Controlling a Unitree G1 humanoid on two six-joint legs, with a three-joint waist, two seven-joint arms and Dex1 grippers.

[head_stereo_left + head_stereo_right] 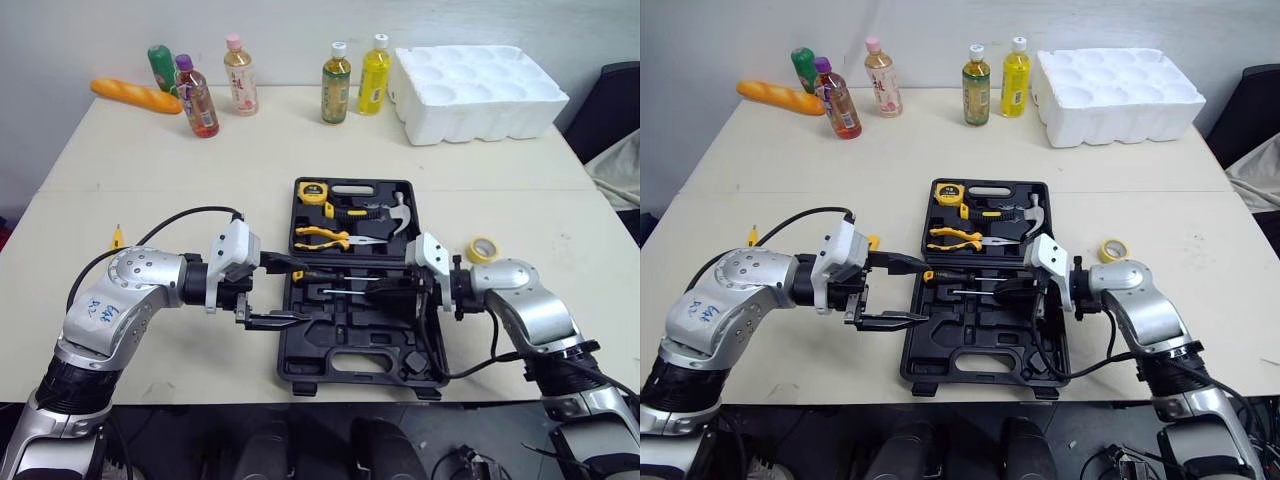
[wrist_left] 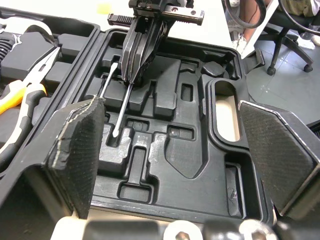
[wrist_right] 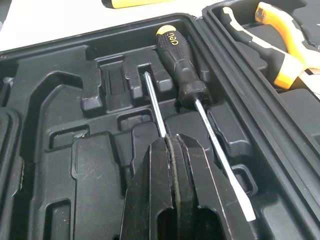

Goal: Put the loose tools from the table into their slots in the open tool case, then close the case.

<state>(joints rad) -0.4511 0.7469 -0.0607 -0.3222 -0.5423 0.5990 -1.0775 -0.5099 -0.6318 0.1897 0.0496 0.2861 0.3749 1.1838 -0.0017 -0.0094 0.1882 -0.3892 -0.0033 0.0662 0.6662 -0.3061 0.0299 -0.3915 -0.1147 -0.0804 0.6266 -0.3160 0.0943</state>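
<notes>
as it overhangs the case (image 1: 340, 338), right end effector (image 3: 170, 142) is shut and empty.

Setting: an indoor robotics test room of lab or office type. Indicators: plain white wall (image 1: 300, 25); pale bench (image 1: 150, 170) carrying staged props, namely drink bottles (image 1: 336, 85), foam tray (image 1: 478, 92) and open tool case (image 1: 330, 350). A dark office chair (image 1: 612, 105) stands beside the bench.
</notes>
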